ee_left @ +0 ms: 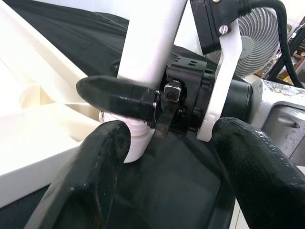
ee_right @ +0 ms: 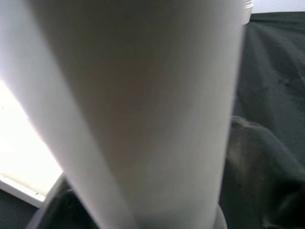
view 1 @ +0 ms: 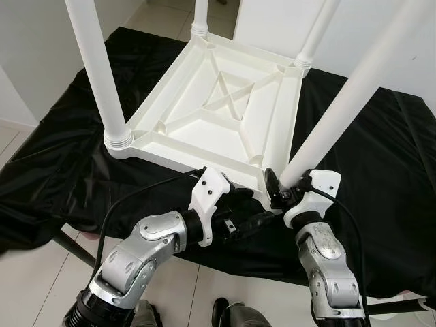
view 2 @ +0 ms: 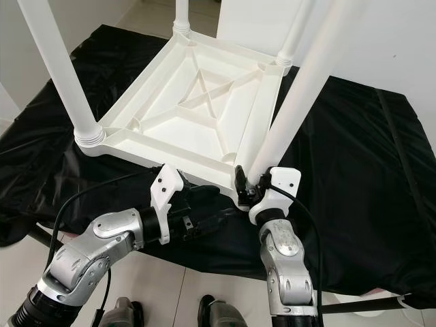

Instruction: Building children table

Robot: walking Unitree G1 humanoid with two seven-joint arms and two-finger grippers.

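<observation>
Right gripper (view 1: 279, 185): clamped on the near-right leg (view 1: 354, 92) just above its base; one black finger (ee_left: 116, 97) is seen pressed across the leg in the left wrist view.
Left gripper (view 1: 262, 219): fingers (ee_left: 95, 167) spread apart, nothing held; set low beside the same corner, pointed at the leg's base.
Near-right leg: long axis rising from the near-right corner, leaning toward the robot's right; top cut off by the frame edge. In the right wrist view it is a pale blur, too close to make out detail.
Table (view 1: 218, 109): upside down on the cloth, underside up, legs pointing upward.
Other legs: near-left leg (view 1: 99, 68), far-left leg (view 1: 200, 15) and far-right leg (view 1: 317, 30) seated in ribbed collars at their corners; all cut off above.
Material: white plastic, smooth round tubes; underside ribbed, with crossed braces in a recessed square.
Cloth (view 1: 381, 170): black, glossy, wrinkled, draped over a low surface; that surface is hidden.
Floor (view 1: 41, 286): pale tiles.
Fan (ee_left: 259, 40): grey grille behind the right wrist, partly hidden.
</observation>
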